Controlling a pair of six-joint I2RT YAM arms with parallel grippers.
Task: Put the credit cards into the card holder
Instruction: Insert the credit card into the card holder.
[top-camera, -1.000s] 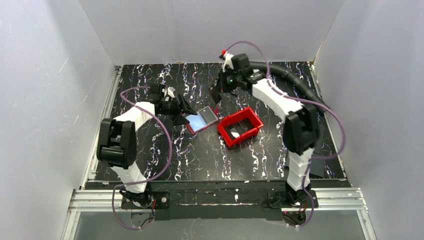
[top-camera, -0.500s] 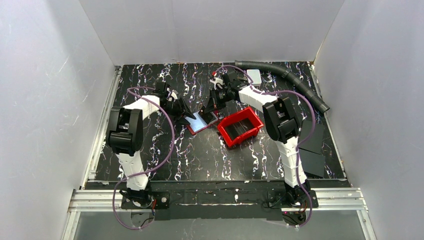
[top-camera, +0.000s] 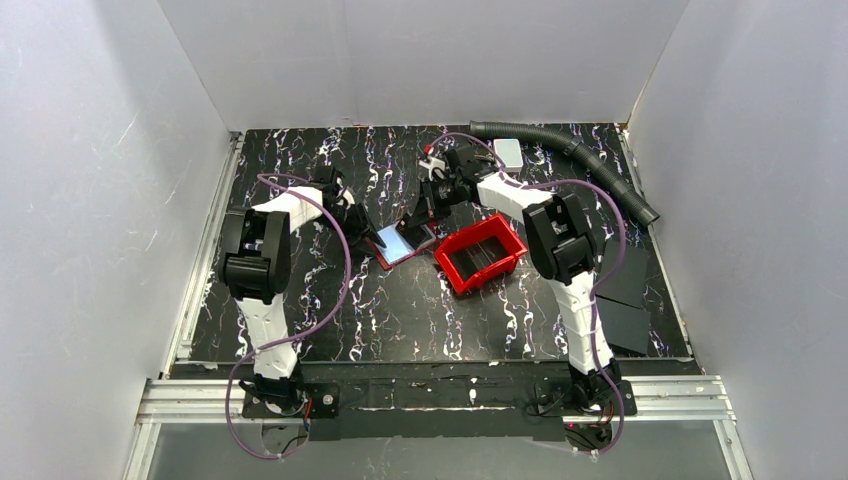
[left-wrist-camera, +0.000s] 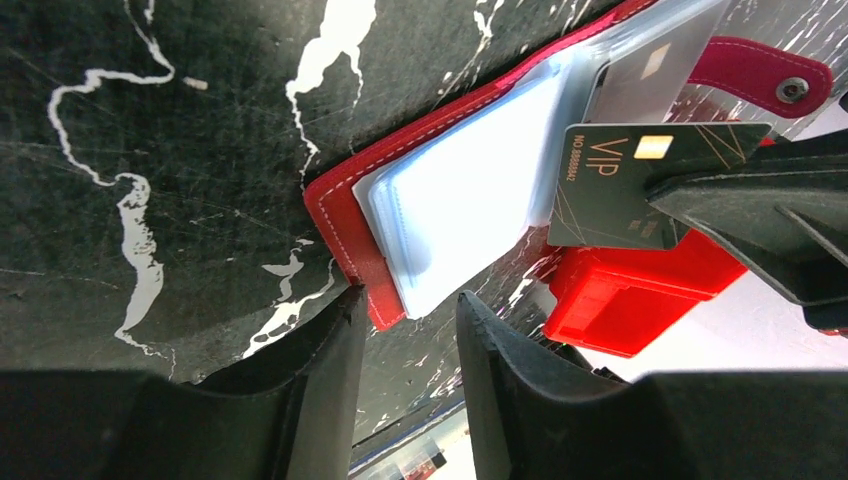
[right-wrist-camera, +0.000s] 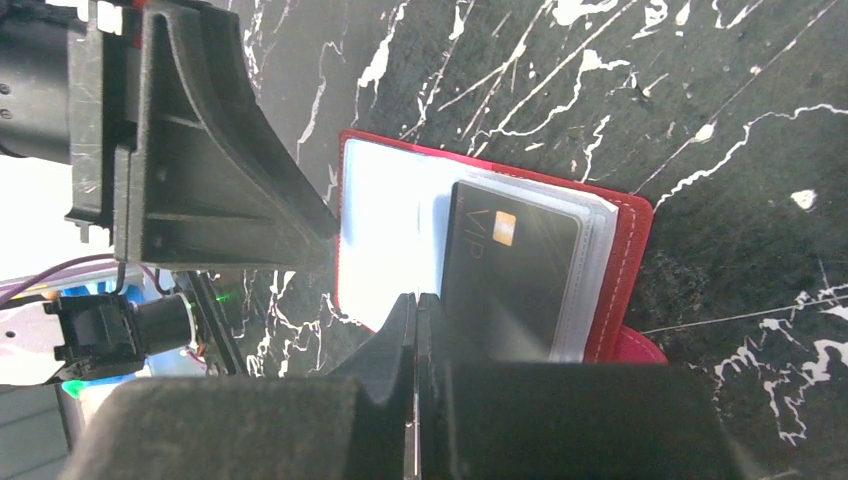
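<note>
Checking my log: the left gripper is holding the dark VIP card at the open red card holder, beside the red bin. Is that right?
Not quite: the right gripper holds the dark VIP card at the open red card holder, beside the red bin. The right wrist view shows it shut on the card.

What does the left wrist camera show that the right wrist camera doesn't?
Only the left wrist view shows the snap button and the red bin. Only the right wrist view shows a purple cable. Both show the open card holder and the dark VIP card pinched in the right gripper.
</note>
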